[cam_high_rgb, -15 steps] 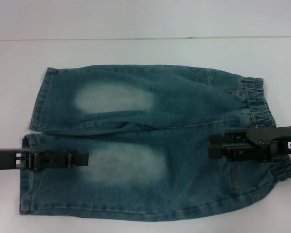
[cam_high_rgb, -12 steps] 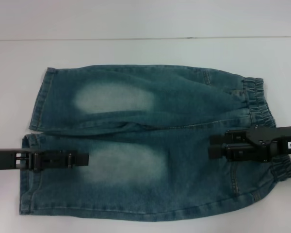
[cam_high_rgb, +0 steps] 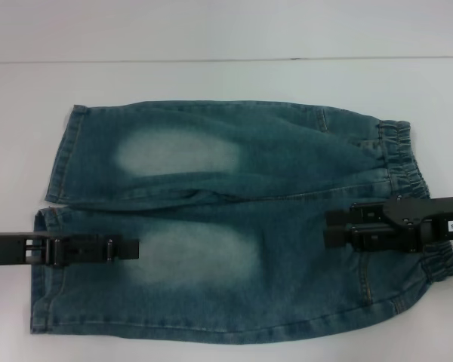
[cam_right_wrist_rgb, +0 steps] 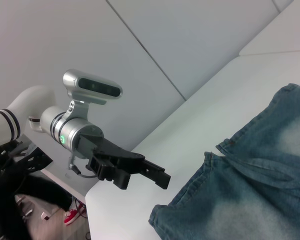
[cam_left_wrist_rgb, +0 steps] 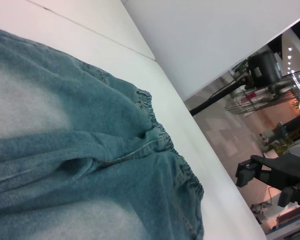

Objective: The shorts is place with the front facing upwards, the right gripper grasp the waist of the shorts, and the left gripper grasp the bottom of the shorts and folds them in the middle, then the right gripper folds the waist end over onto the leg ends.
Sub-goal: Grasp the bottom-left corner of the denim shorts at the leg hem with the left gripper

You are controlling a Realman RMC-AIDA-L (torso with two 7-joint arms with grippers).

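The shorts (cam_high_rgb: 234, 219) lie flat on the white table (cam_high_rgb: 226, 79), pale thigh patches up. The waist of the shorts (cam_high_rgb: 408, 170) is the puckered band at the right; the bottom of the shorts (cam_high_rgb: 57, 158) is the two straight hems at the left. My left gripper (cam_high_rgb: 132, 248) hovers open over the near leg, just inside its hem, and also shows in the right wrist view as the left gripper (cam_right_wrist_rgb: 150, 175). My right gripper (cam_high_rgb: 334, 228) hovers open over the near half, just inside the waistband; the left wrist view shows this right gripper (cam_left_wrist_rgb: 255, 172) off beyond the waist. Neither holds cloth.
Bare white tabletop (cam_high_rgb: 226, 79) surrounds the shorts at the back and on both sides. The table's edge (cam_right_wrist_rgb: 110, 200) lies just past the leg hems. Beyond the waist-side edge stands lab clutter (cam_left_wrist_rgb: 270, 75).
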